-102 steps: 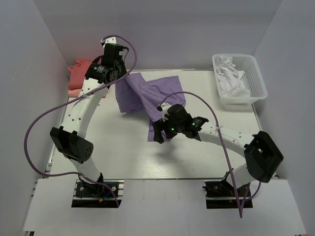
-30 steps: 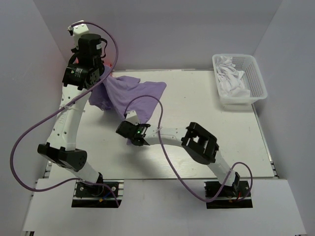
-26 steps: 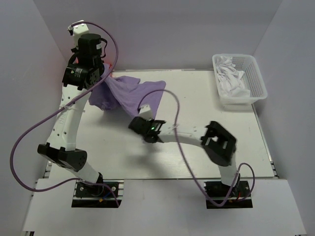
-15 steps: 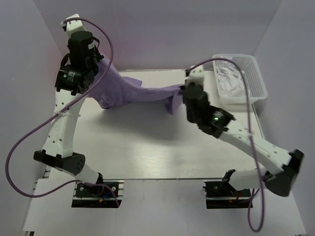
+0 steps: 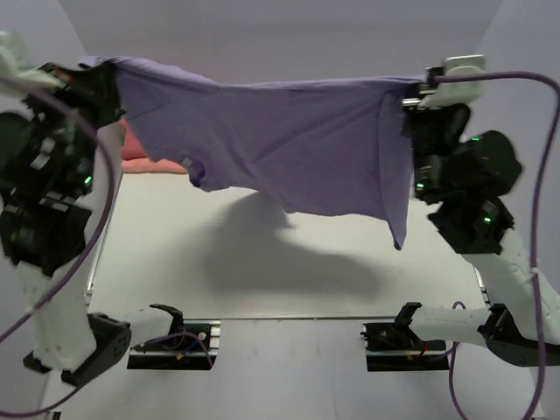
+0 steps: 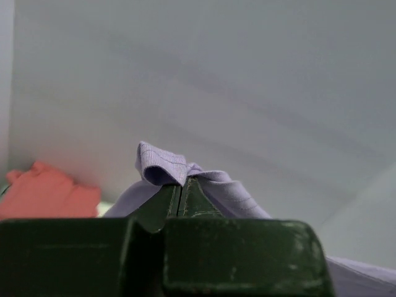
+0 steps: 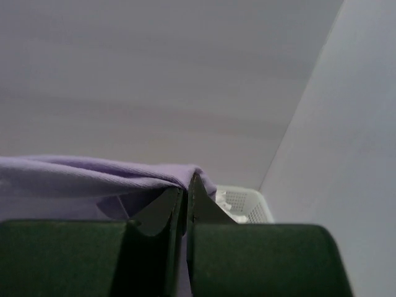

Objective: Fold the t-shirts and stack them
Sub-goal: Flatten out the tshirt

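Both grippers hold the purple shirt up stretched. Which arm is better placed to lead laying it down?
Right, probably: the lavender shirt hangs lowest under the right gripper, nearest the table; under the left gripper it hangs higher.

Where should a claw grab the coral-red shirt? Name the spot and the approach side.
Likely a raised fold on top of the coral-red shirt, from above: it lies bunched against the wall, so side access looks tight. The left claw and right claw are shut on the lavender shirt.
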Motion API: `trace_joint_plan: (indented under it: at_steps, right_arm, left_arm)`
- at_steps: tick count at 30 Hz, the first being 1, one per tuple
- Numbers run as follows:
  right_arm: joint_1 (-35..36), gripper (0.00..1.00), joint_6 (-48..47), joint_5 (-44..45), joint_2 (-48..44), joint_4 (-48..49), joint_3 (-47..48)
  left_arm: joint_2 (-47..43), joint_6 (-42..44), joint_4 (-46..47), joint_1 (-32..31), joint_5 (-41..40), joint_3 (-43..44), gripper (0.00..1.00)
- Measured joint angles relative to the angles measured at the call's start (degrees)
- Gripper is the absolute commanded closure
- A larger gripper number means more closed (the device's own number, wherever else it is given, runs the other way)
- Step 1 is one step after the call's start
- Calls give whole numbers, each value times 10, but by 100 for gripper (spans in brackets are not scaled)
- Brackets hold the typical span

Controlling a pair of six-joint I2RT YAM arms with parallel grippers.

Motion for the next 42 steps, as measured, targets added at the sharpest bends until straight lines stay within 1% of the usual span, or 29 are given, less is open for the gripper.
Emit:
trace_joint_plan:
  at_steps: [2, 4, 8, 14, 18, 22, 25, 27, 30, 33, 35, 37, 39, 42]
  right_arm:
    - [1, 100, -17, -21, -14, -9, 32]
    - [2, 100, -21, -60, -37, -33, 52]
    - [2, 100, -9, -143, -103, -87, 62]
    - [2, 100, 17, -245, -178, -122, 58]
    - [2, 100, 27, -268, -193, -126, 38]
    - [1, 100, 33, -254, -196, -110, -4]
    - [1, 100, 28, -217, -210, -51, -89]
    - [1, 100, 17, -184, -219, 5, -166]
    - [1, 100, 3, -120, -223, 129, -323]
    - [-4, 100, 4, -60, -192, 223, -475]
    - [-15, 100, 18, -34, -144, 266, -550]
    - [-30, 100, 49, -12, -94, 283, -602]
    - [-49, 100, 79, -4, -64, 301, -633]
    - [-87, 100, 115, -3, -35, 338, -652]
  left_arm:
    - [-39, -4, 6, 1, 30, 0, 100]
    - [-73, -9, 9, 3, 70, -2, 100]
    - [-130, -19, 22, 3, 147, -4, 100]
    - [-140, -27, 25, 3, 211, 26, 100]
    - [-143, -33, 25, 3, 238, 8, 100]
    - [-148, -37, 25, 3, 253, -19, 100]
    - [-167, -41, 41, 3, 239, -85, 100]
    - [-182, -47, 57, 4, 217, -152, 100]
    - [-192, -62, 83, 4, 174, -267, 100]
    - [-186, -91, 110, 5, 117, -415, 100]
    - [-162, -110, 132, 6, 90, -505, 100]
    - [-111, -119, 141, 6, 73, -562, 100]
    - [-45, -123, 144, 6, 56, -585, 100]
    - [37, -126, 145, 6, 21, -588, 100]
